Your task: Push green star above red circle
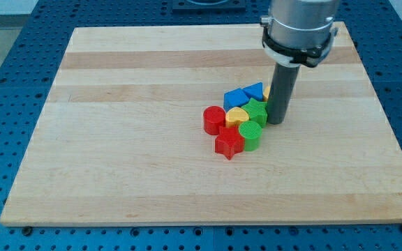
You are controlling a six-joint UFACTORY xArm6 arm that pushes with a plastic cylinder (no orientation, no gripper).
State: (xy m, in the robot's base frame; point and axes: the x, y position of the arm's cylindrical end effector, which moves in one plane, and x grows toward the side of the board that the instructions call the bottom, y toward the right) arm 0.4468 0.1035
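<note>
The green star sits in a tight cluster of blocks near the board's middle. The red circle is at the cluster's left edge, left of and slightly below the star. A yellow heart lies between them. My tip rests on the board right against the star's right side. The rod rises from there to the arm at the view's top.
A blue cube and a blue triangle sit above the star. A green circle and a red star sit below it. The wooden board lies on a blue perforated table.
</note>
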